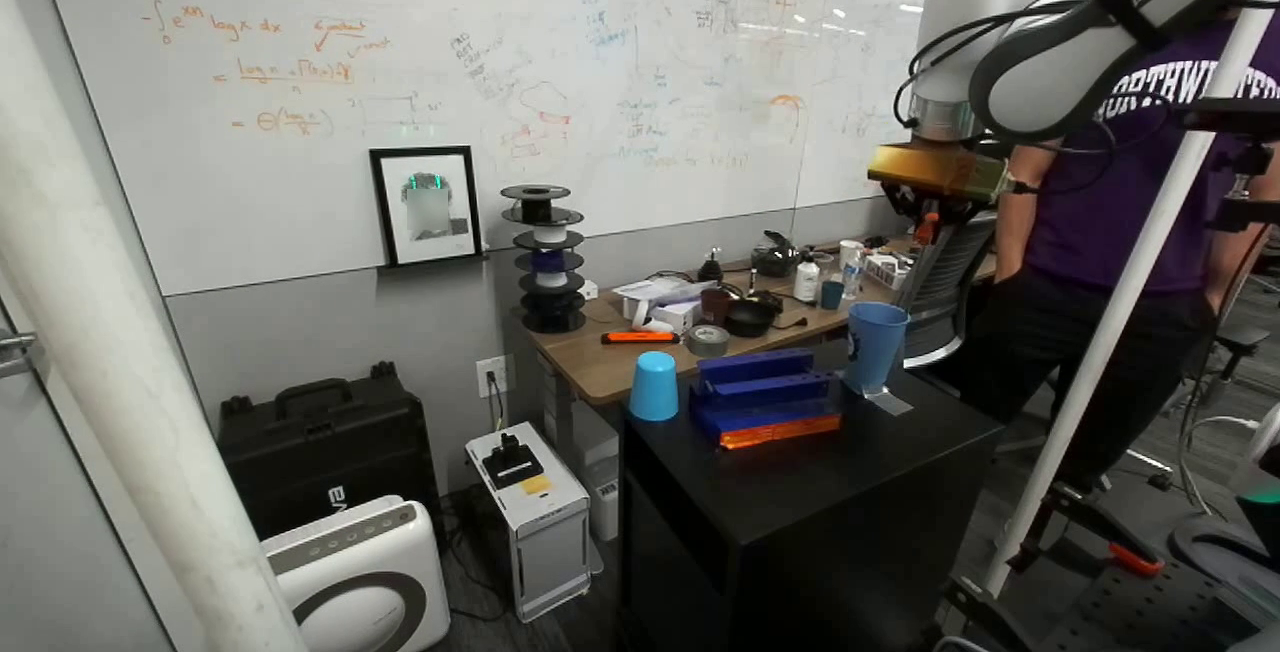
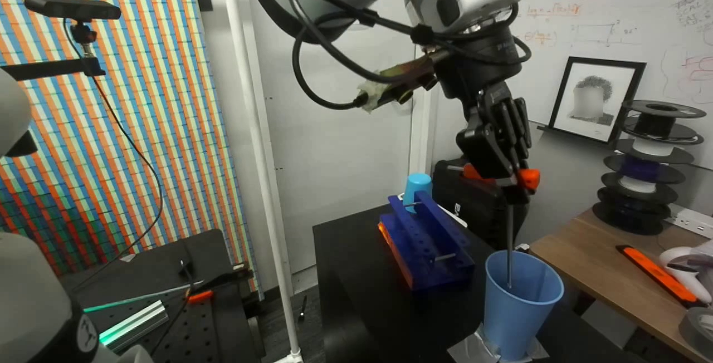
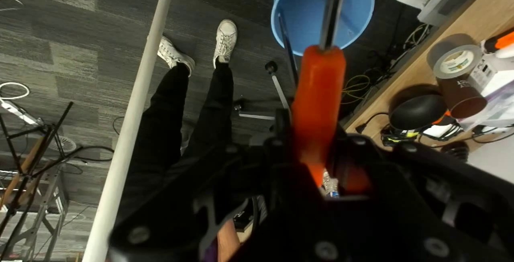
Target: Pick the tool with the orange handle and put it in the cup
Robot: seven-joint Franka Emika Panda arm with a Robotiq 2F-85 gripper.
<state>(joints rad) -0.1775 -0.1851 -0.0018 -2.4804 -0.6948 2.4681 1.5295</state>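
Observation:
The gripper is shut on the tool with the orange handle, above the cup. The tool lies roughly sideways, its short metal shaft pointing left. In the wrist view the orange handle sits between the fingers, its shaft in line with the mouth of the cup. In an exterior view the orange shows under the gripper. The tall blue cup stands upright, tape at its base. A thin metal rod runs from the fingertips down toward the cup's mouth; its upper end is hidden.
A dark blue rack with an orange edge and an upside-down light-blue cup stand on the same black cabinet. A cluttered wooden desk is beside it. A person and a white pole are near the arm.

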